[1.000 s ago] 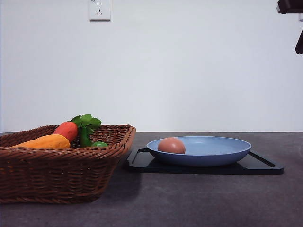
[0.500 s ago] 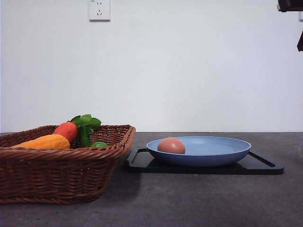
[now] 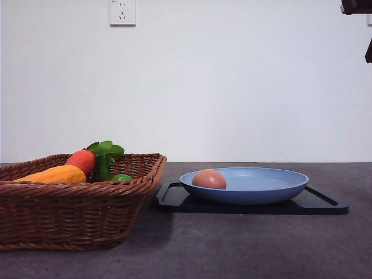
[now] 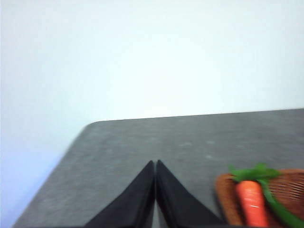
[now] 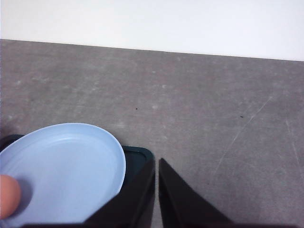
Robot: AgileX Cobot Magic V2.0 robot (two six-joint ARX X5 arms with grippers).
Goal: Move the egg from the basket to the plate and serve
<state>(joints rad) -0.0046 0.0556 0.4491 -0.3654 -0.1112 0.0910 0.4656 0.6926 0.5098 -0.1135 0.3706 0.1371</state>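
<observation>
No legible text, labels, brands, numbers or signs on any surface in these views.

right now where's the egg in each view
Front view: the egg lies in the left part of the plate, which sits on the black tray.
Left wrist view: not in this picture.
Right wrist view: the egg is cut off by the picture's edge, resting in the plate.
Shared landmark: the light-blue plate, seen in the front and right wrist views.
</observation>
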